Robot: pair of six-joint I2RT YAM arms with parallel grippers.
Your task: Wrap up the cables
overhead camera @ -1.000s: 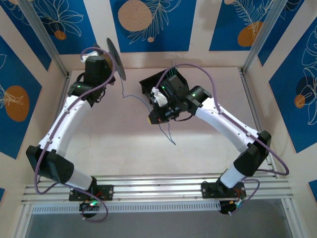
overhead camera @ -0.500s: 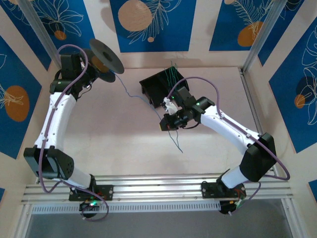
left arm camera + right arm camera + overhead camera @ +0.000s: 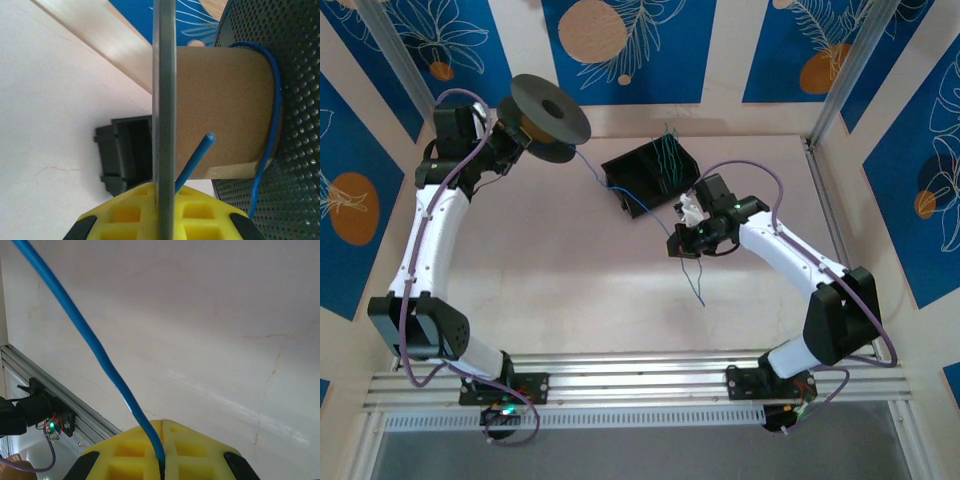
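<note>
My left gripper (image 3: 508, 140) is shut on a flange of a black spool (image 3: 548, 112), held up at the back left. In the left wrist view the yellow jaws (image 3: 164, 194) clamp the grey flange edge (image 3: 164, 90) beside the cardboard core (image 3: 220, 110). A blue cable (image 3: 272, 115) loops round the core, and its cut end (image 3: 199, 156) sticks out by the jaws. That blue cable (image 3: 620, 195) stretches from the spool to my right gripper (image 3: 683, 238), shut on it, with a tail (image 3: 698, 285) hanging below. The right wrist view shows the cable (image 3: 100, 355) pinched in the jaws (image 3: 162, 434).
A black box (image 3: 642, 176) with green wires (image 3: 667, 150) sticking up stands at the back middle, under the slack cable. It also appears in the left wrist view as a dark box (image 3: 125, 150). The aluminium rail (image 3: 640, 375) runs along the near edge.
The left arm turned the spool from nearly edge-on to partly face-on. The right gripper slid right and nearer with the blue cable, drawing it over the box.
</note>
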